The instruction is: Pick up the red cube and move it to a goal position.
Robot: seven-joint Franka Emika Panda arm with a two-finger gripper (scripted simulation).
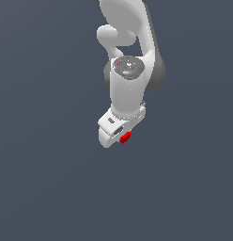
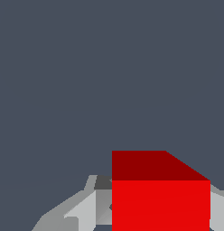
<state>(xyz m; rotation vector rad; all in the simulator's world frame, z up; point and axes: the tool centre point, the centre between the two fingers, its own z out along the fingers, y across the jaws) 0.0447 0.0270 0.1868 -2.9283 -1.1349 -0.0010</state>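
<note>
The red cube (image 1: pixel 125 137) shows as a tiny bright red block just under the white hand of the arm, near the middle of the exterior view. My gripper (image 1: pixel 119 135) points down, and its fingers are mostly hidden by the hand there. In the wrist view the red cube (image 2: pixel 161 203) looms large between the two grey fingers (image 2: pixel 89 210), one against each side of it. The gripper (image 2: pixel 159 214) is shut on the cube. No goal marker shows in either view.
A plain dark grey-blue floor (image 1: pixel 48 179) fills both views. The white arm (image 1: pixel 130 52) reaches in from the top edge of the exterior view. No other object is in view.
</note>
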